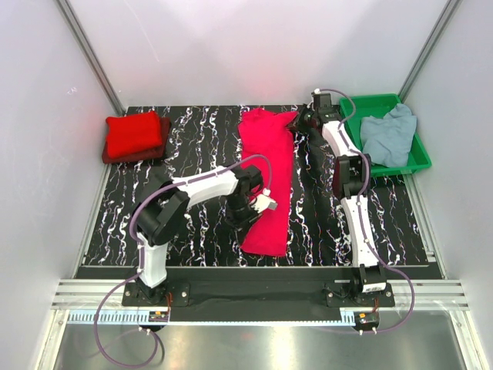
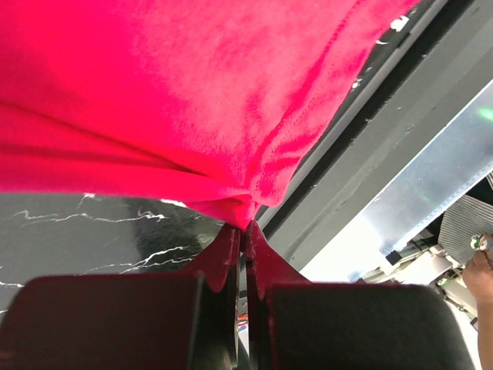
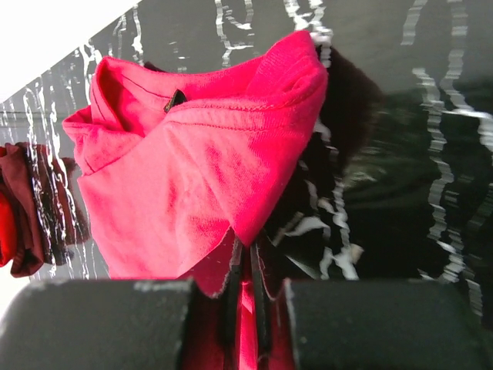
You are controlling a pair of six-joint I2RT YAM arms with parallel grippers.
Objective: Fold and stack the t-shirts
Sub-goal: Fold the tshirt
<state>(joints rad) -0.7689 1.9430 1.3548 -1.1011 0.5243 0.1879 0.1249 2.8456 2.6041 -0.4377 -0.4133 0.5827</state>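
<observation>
A crimson t-shirt [image 1: 267,177] lies as a long narrow strip down the middle of the black marbled mat. My left gripper [image 1: 248,210] is shut on its left edge near the front end; the left wrist view shows cloth [image 2: 192,100] pinched at my fingertips [image 2: 245,228]. My right gripper [image 1: 306,117] is shut on the shirt's far right corner by the collar [image 3: 177,99]; cloth runs between its fingers [image 3: 248,254]. Folded red shirts [image 1: 135,135] are stacked at the back left. A pale grey-blue shirt [image 1: 389,135] lies crumpled in the green tray [image 1: 420,158].
White enclosure walls stand on three sides. The mat's front edge and a metal rail [image 1: 254,289] run by the arm bases. The green tray sits at the back right beside my right arm.
</observation>
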